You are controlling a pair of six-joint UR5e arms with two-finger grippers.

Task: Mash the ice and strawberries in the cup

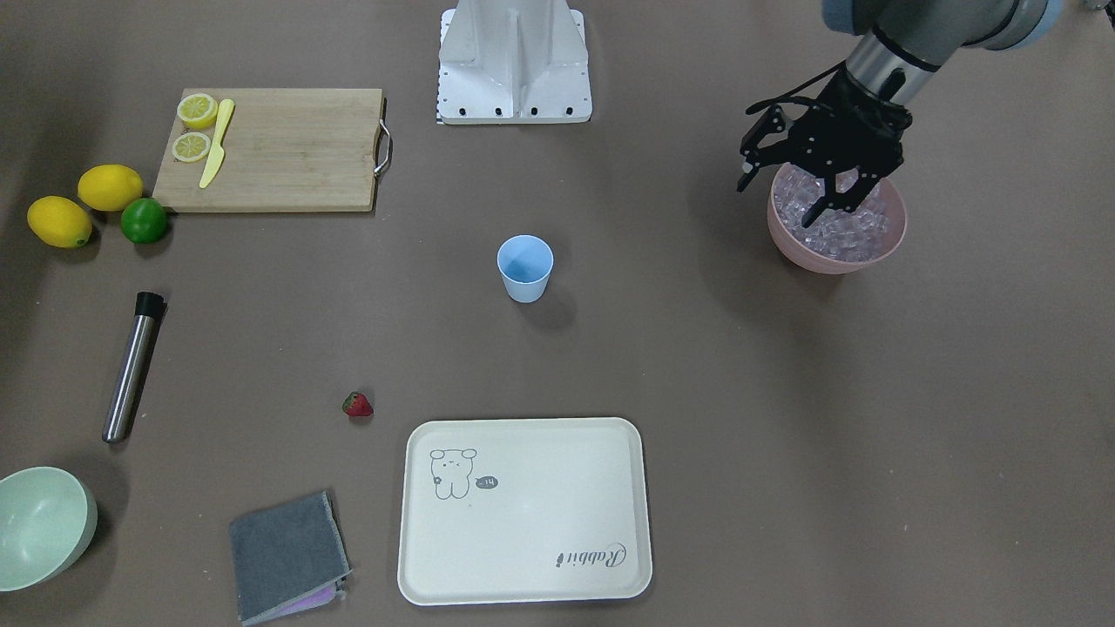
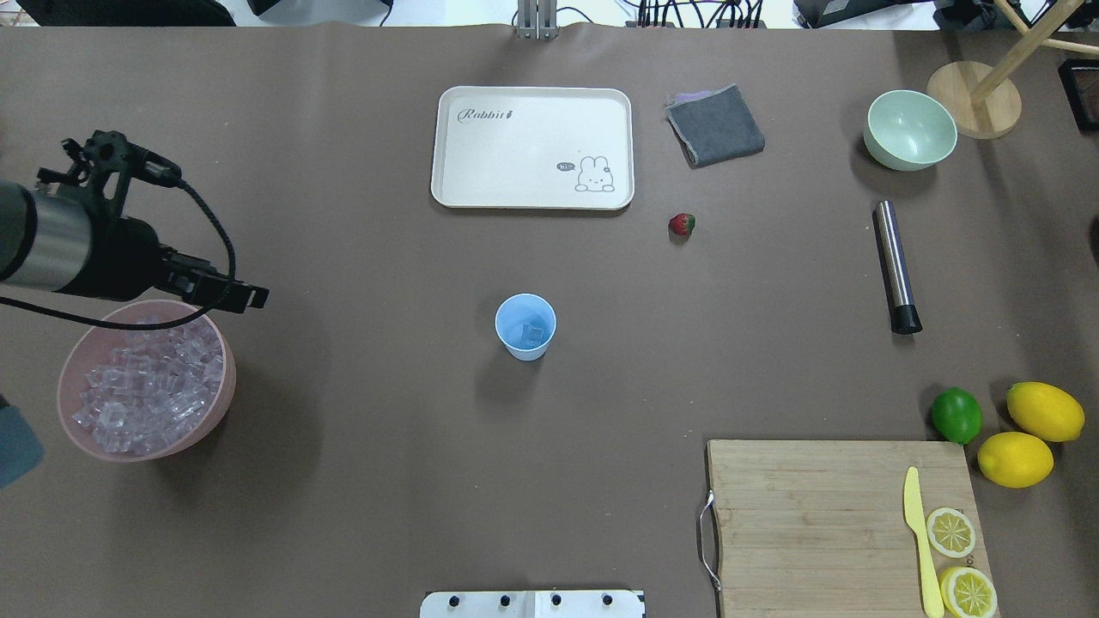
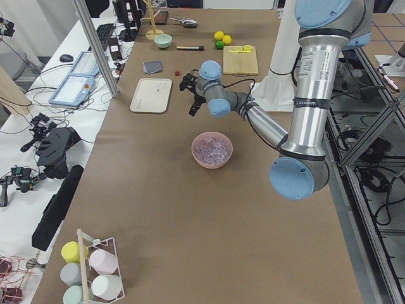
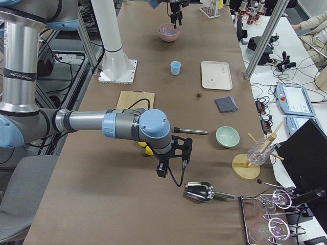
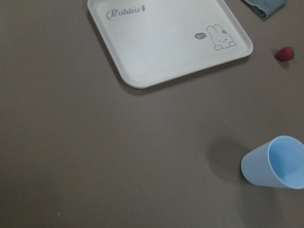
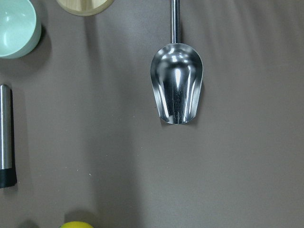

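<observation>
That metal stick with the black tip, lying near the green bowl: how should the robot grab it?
Probably from straight above, pinching across the steel shaft near its middle. The muddler lies flat on the table, long and thin, so a mid-length grip should keep it balanced.

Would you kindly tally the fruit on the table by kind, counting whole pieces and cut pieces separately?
Whole lemons: 2
Lime: 1
Strawberry: 1
Cut lemon pieces: 2
Total: 6
</observation>
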